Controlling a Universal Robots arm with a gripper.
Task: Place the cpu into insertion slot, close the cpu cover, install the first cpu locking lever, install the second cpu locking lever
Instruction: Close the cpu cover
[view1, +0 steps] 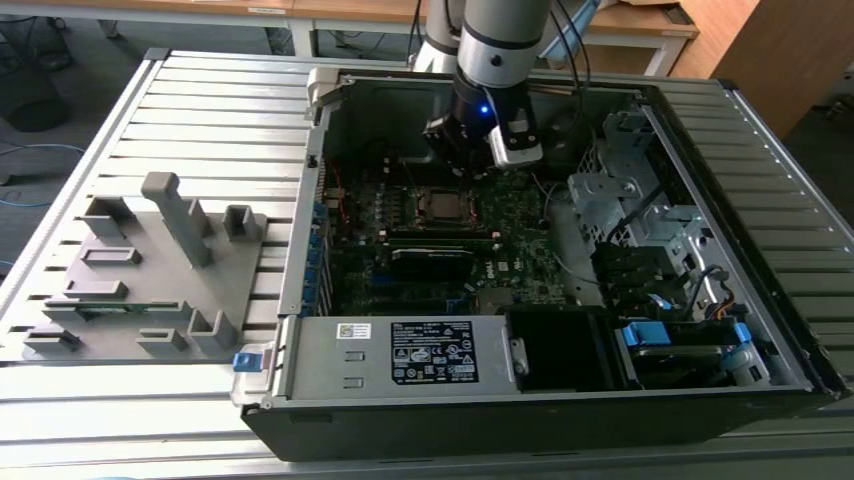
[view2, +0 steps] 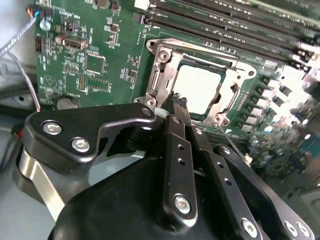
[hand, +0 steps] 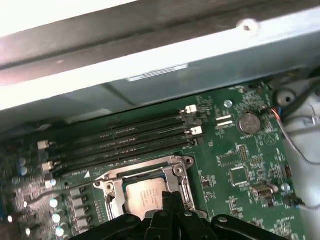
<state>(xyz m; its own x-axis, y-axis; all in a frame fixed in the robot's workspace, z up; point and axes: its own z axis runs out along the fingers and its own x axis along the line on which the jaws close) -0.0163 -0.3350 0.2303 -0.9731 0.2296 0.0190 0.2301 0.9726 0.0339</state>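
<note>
The cpu (view2: 200, 90) lies flat in the insertion slot (view1: 422, 205) on the green motherboard, its pale metal top showing in both wrist views (hand: 144, 196). The cpu cover (view2: 202, 54), a silvery frame, lies down around the chip (hand: 135, 174). My gripper (view2: 178, 101) is shut, with its black fingertips together at the socket's edge beside the chip and nothing visible between them. In the exterior view the gripper (view1: 470, 168) hangs inside the open computer case, just behind the socket. I cannot make out how the locking levers stand.
Memory slots (hand: 120, 140) run alongside the socket. A power supply (view1: 400, 355) with a label sits at the case's front, and a drive cage (view1: 641, 220) and cables lie on the exterior view's right. A grey fixture (view1: 147, 270) stands outside the case on the left.
</note>
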